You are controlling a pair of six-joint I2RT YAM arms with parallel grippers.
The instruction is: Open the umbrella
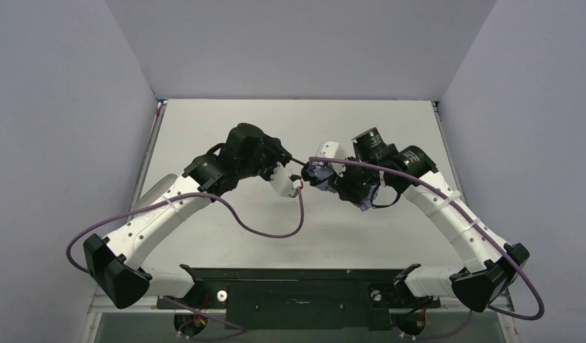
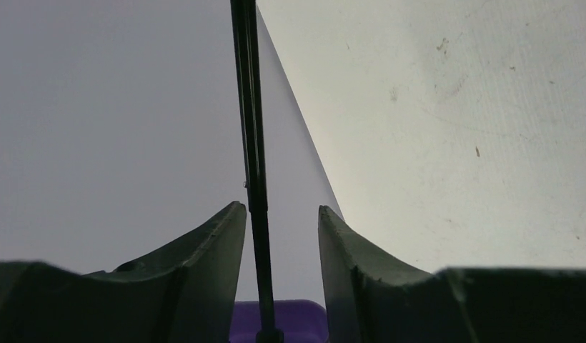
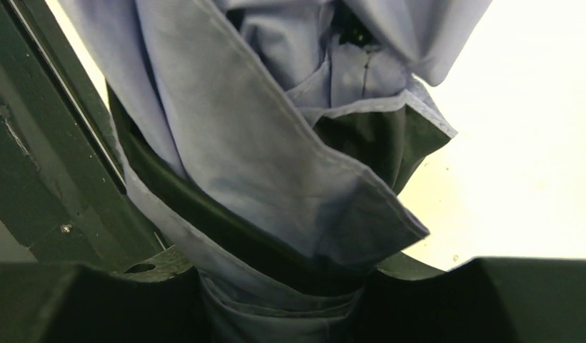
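We count one umbrella, two arms and two claws. The umbrella (image 3: 261, 143) is a compact folding one with a pale lavender cloth canopy, black lining, a thin black shaft (image 2: 251, 107) and a small purple handle (image 2: 276, 321). Its canopy is still folded into loose pleats. In the top view it sits just right of the frame's centre, over the white table (image 1: 290, 121), between the two claws.

The left arm (image 1: 169, 204), white with black joints, rises from the lower left of the top view and bends toward the centre. The right arm (image 1: 447, 207) mirrors it from the lower right, its wrist turned inward to face the other. One purple cable (image 1: 265, 233) loops along each arm, two in all.

The left claw (image 2: 279, 207) is open. Its two dark fingers (image 2: 204, 264) stand apart in the lower half of the left wrist view. The shaft runs up between them toward the top edge, nearer the left-hand finger, with a clear gap to the other. The handle shows at the bottom edge, between the finger bases.

The right claw (image 3: 290, 279) is clamped on the umbrella. In the right wrist view the bunched canopy is pinched between the two dark fingers at the bottom edge and fans upward across the frame, its black lining showing at the folds.
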